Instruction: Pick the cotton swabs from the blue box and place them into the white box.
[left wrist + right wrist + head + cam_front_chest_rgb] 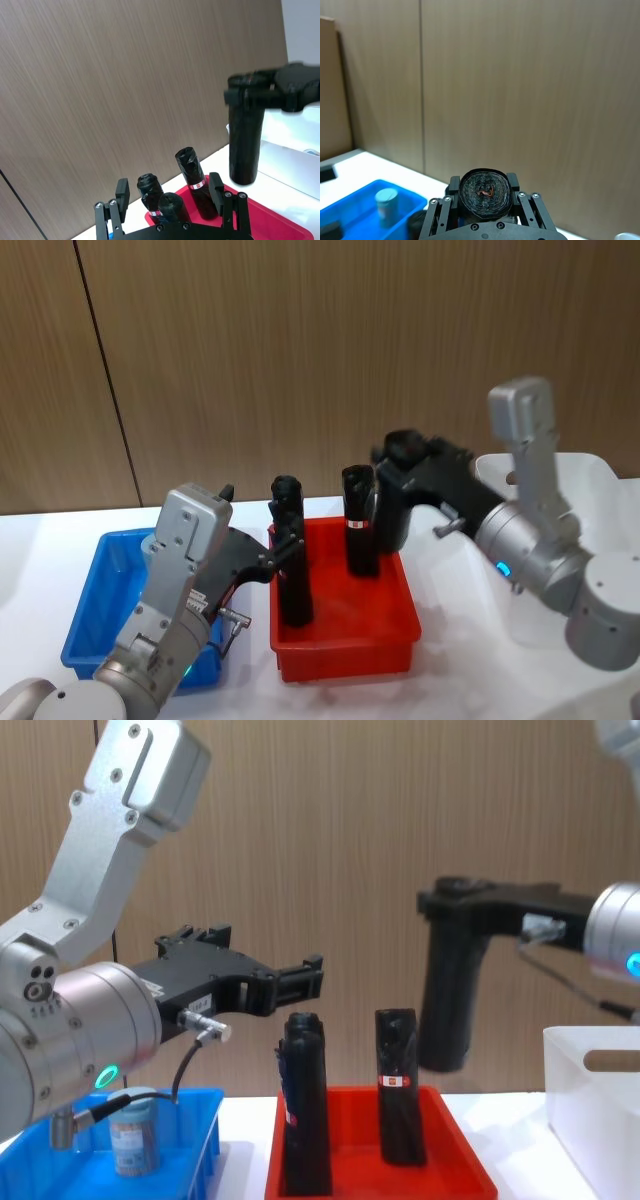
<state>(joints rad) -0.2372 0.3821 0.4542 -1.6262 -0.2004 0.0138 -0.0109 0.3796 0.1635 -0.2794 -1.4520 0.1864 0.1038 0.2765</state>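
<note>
One cotton swab jar [133,1145] with a pale blue lid stands in the blue box [60,1175], also seen as the jar [386,202] in the right wrist view. My left gripper [310,975] hangs open above the gap between the blue box [100,580] and the red tray, with nothing between its fingers [122,192]. My right gripper [405,452] is shut on a tall black roll [448,1010], held upright in the air above the red tray's far right side. The white box [590,1110] stands at the right.
A red tray [345,640] sits mid-table with three upright black rolls [305,1105] [398,1085] in it. A wooden wall runs behind the table. The left arm's body [170,600] hangs over the blue box.
</note>
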